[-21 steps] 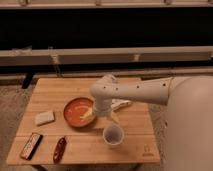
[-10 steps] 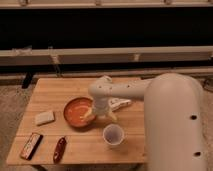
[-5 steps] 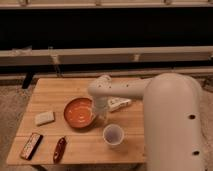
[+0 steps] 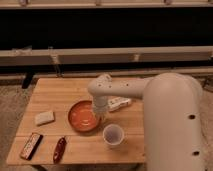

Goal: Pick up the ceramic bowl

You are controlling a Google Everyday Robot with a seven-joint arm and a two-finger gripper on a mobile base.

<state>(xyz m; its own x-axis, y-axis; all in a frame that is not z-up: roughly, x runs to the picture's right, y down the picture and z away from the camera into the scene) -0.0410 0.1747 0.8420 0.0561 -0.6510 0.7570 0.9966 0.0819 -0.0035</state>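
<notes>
Jaws: you could not tell from this view whether they were spread or closed; the gripper (image 4: 100, 116) was down at the right edge of the bowl (image 4: 83, 116), and the wrist above hid the tips. Contact with the rim could not be confirmed either.

Your arm (image 4: 125, 90) reached in from the right of the frame, its big white housing filling the lower right, the forearm crossing the table (image 4: 55, 90) toward centre and bending down at the wrist.

Bowl sat on the table a little left of centre frame, orange-red inside, darker rim, flat on the wood.

You had a white cup (image 4: 113, 135) just below and right of the bowl, near it, standing upright, mouth up.

A pale sponge-like block (image 4: 44, 117) lay left of the bowl, apart from it. At lower left, a dark flat packet (image 4: 31, 145) lay near the front edge, and a red-brown bar (image 4: 59, 149) lay beside it to the right. A white object (image 4: 119, 103) lay under the forearm, right of the bowl; what it was could not be made out.

Behind the table ran a pale rail (image 4: 60, 54) across the frame, dark above it.
</notes>
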